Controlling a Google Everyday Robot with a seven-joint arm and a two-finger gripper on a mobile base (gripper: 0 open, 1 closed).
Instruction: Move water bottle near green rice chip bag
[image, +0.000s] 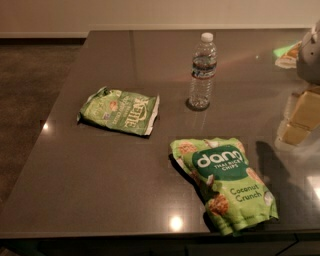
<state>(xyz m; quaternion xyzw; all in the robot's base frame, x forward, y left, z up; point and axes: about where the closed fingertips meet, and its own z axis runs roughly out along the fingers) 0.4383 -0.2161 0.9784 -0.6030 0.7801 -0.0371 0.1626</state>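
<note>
The water bottle (202, 70) stands upright on the dark table (100, 170), toward the far middle; it is clear with ribbed sides, a white cap and a thin label band. The green rice chip bag (225, 182) lies flat near the front edge, bright green with a "dang Thai Rice Chips" emblem and "Coconut Crunch" text. My gripper (299, 120) is at the right edge, partly out of view, hovering right of the bottle and beyond the bag's far right side. It holds nothing that I can see and is well apart from both.
A smaller pale green Kettle bag (120, 111) lies flat to the left of the bottle. A green and white object (286, 53) sits at the far right, partly hidden behind my arm. The table's left and front edges drop to the floor.
</note>
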